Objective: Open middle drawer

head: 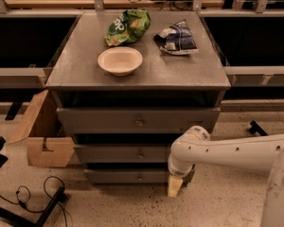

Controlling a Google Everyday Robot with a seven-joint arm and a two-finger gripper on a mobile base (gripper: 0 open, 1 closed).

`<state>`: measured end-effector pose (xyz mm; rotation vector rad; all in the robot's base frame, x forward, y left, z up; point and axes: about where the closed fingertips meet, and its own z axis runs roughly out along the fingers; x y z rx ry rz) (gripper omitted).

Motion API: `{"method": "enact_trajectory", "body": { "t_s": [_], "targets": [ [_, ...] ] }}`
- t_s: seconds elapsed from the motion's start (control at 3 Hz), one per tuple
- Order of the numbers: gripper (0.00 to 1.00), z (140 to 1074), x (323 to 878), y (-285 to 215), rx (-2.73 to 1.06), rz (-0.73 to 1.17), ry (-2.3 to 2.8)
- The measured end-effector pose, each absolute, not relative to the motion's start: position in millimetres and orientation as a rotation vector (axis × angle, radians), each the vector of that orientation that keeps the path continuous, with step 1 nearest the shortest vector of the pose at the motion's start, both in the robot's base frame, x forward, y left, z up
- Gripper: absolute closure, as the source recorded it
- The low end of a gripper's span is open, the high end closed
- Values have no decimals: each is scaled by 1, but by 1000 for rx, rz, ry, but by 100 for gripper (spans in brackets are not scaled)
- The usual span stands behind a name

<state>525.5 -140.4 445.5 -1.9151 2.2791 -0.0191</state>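
grey metal three-drawer cabinet (180, 70) fills the camera view. on its top: round cream bowl (119, 60), crumpled green chip bag (128, 26) behind it, dark blue chip bag (176, 38) beside that. none of it matters for the pull. open brown cardboard box (45, 136) sits on the floor against one side of the cabinet.

target: middle drawer (118, 153), flat grey front between the wider top front and the narrower bottom one, small round knob (140, 152) at its centre. looks fully closed, no box interior showing.

white jointed robot arm (227, 152) comes in low from the side, its elbow overlapping one end of the middle drawer front. gripper (175, 186) is the cream tip hanging downward below the elbow, in front of the bottom drawer's end, just above the speckled floor. it's lower than the knob and off to one side. can't tell whether it's parted or clamped; nothing visibly held.

my read of the step: approach, knob not yet grasped. to do it well:
- raise the gripper to knob height and turn it level to face the front
- centre on the middle knob, not the bottom one directly below it
- close around the knob, then pull straight out along the drawer's travel; an off-axis pull likely binds the slides
- keep the elbow clear of the front as it comes out
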Motion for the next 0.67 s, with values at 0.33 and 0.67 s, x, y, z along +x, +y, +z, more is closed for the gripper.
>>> {"method": "enact_trajectory", "body": {
  "t_s": [0.33,0.67],
  "targets": [
    [0,439,554,-151,-1933,-99,2242],
    [0,444,572,-159,-1944,-165,2213]
  ]
}}
